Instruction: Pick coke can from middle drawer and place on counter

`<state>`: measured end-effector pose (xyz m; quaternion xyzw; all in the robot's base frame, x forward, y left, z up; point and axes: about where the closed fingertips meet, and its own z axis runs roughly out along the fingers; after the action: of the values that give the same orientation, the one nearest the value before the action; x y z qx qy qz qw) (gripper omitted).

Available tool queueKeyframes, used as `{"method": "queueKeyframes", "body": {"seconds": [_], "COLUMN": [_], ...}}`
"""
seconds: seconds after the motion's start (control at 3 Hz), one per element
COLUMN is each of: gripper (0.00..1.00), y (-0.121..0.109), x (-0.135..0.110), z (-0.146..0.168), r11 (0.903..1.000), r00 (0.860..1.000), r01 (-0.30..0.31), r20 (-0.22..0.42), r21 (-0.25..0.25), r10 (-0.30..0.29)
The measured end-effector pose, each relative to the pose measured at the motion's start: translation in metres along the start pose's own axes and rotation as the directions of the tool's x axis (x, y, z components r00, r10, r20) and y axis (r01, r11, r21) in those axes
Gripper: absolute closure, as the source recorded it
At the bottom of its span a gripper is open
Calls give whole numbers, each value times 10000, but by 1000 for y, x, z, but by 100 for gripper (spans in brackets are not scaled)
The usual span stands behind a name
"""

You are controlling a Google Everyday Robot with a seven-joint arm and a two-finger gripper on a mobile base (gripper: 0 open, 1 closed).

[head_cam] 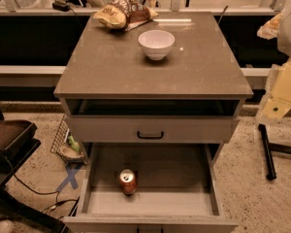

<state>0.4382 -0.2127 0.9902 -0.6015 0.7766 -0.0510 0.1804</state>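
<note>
Can (127, 181) stands in open drawer (165, 166) | tool (280, 98) at right edge, grip cannot be told | best approach: straight down over can.

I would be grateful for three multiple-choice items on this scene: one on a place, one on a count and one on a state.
1. Where is the coke can?
A) on the floor
B) in the middle drawer
C) on a chair

2. How many bowls stand on the counter?
A) one
B) two
C) three

3. How is the middle drawer?
A) pushed shut
B) pulled out
C) taken out and lying on the counter

Answers:
1 B: the can stands upright on the drawer's floor.
2 A: a single white bowl sits there, near a snack bag.
3 B: its floor and side walls lie exposed.

The gripper is partly in view. Only part of it shows at the right edge.
</note>
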Motion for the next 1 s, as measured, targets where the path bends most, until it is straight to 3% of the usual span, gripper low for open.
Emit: {"method": "queueKeyframes", "body": {"seconds": [0.33, 0.67, 1.0], "gripper": [0, 0, 0], "y": [0, -6, -3], "x": [0, -3, -4], "z": [0, 6, 32], "r11": [10000, 9998, 9986], "r00": [10000, 9986, 9830], "r01": [0, -169, -264], "r20": [1, 504, 1806], "r21": [2, -118, -457], "r10": [0, 175, 342]}}
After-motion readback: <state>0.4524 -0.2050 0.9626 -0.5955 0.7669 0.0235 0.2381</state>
